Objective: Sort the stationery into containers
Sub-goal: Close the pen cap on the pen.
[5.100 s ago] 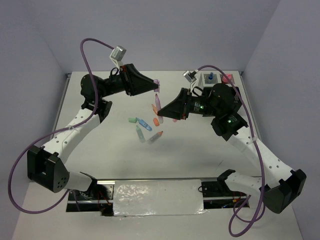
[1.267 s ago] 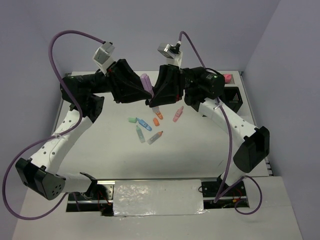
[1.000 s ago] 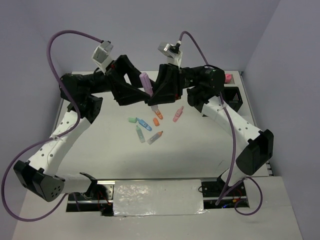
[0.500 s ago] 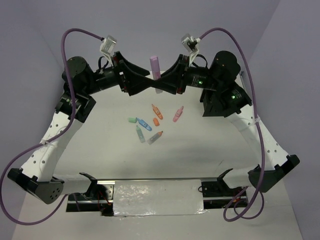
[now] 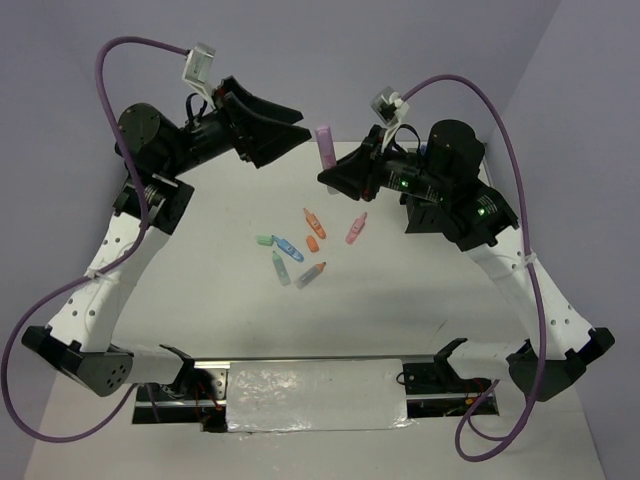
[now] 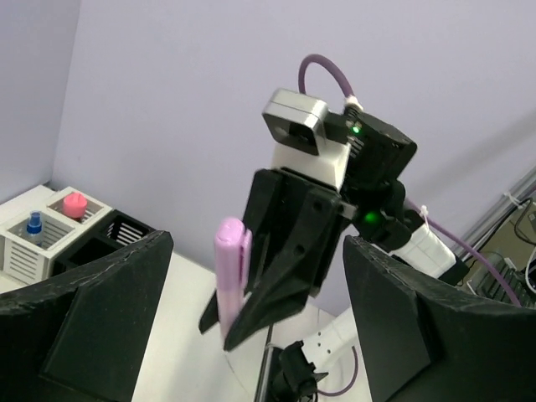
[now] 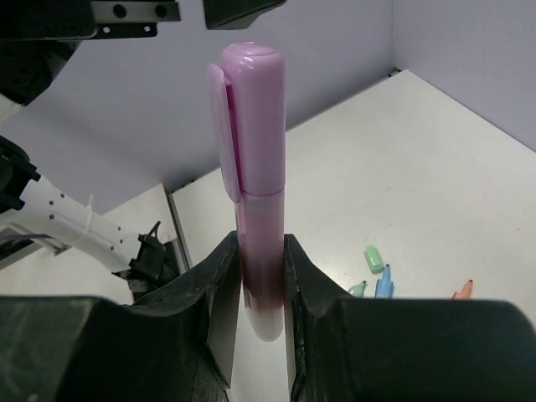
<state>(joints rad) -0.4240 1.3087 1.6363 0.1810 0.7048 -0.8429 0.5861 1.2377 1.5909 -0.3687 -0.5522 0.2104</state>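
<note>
My right gripper (image 5: pixel 332 176) is shut on a purple marker (image 5: pixel 325 146), held upright in the air above the far middle of the table. In the right wrist view the marker (image 7: pixel 251 159) stands pinched between the fingers (image 7: pixel 216 285). My left gripper (image 5: pixel 293 125) is open and empty, raised to the left of the marker and apart from it. Loose on the table lie orange (image 5: pixel 314 222), pink (image 5: pixel 356 228), blue (image 5: pixel 289 247) and green (image 5: pixel 264 240) pieces. The white mesh tray (image 6: pixel 25 251) and black organiser (image 6: pixel 117 236) show in the left wrist view.
The tray holds a blue-capped bottle (image 6: pixel 33 224) and a pink-topped item (image 6: pixel 75 203). In the top view the right arm (image 5: pixel 450 190) covers both containers. Two more markers (image 5: pixel 280 267) (image 5: pixel 311 274) lie nearer the arm bases.
Both grippers met at the purple marker high above the table. The left gripper has since let go and drawn back left, and the right gripper keeps the marker, shifted slightly right.
</note>
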